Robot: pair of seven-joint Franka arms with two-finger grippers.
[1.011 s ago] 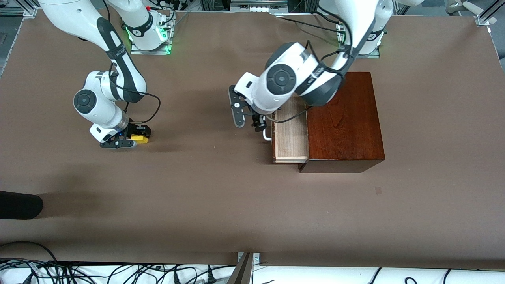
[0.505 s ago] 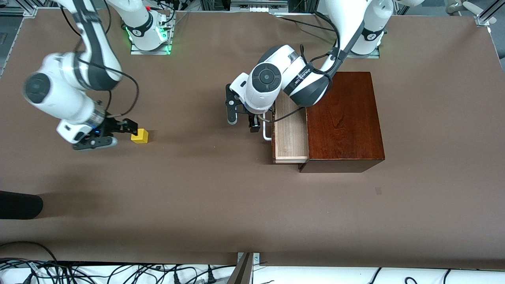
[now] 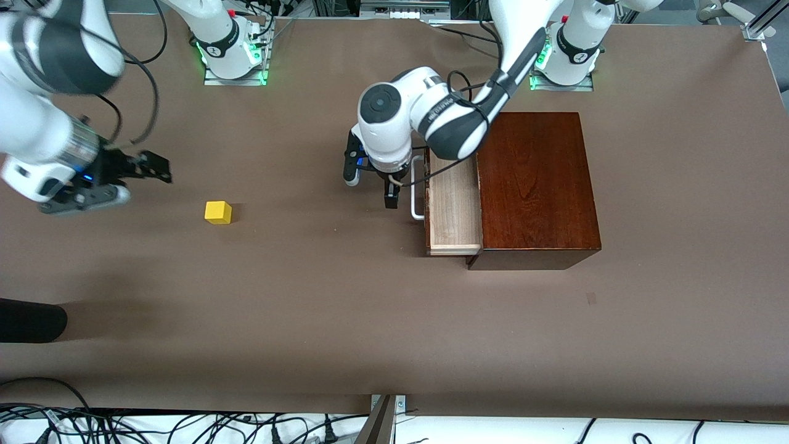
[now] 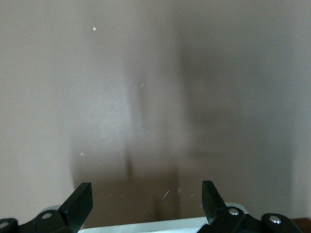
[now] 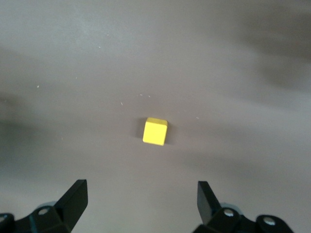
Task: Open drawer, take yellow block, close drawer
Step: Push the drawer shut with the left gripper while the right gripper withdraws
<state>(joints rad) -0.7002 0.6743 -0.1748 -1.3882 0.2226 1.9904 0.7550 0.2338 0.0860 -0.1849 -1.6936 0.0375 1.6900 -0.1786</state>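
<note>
The yellow block (image 3: 218, 212) sits alone on the brown table, toward the right arm's end; it also shows in the right wrist view (image 5: 155, 131). My right gripper (image 3: 137, 184) is open and empty, raised above the table beside the block and apart from it; its jaws (image 5: 141, 194) stand wide. The drawer (image 3: 455, 213) of the dark wooden box (image 3: 536, 185) is pulled out, its pale interior bare where it shows. My left gripper (image 3: 370, 189) is open and empty just beside the white handle (image 3: 417, 200); its wrist view (image 4: 146, 194) shows the table and the handle.
A dark object (image 3: 31, 320) lies at the table's edge at the right arm's end, nearer the front camera. Cables (image 3: 185, 425) run along the table's near edge. The left arm's elbow (image 3: 453, 123) hangs over the drawer's inner end.
My right gripper has let go of the yellow block, risen and moved away toward the right arm's end. My left gripper has come down slightly beside the drawer handle. The drawer has not moved.
</note>
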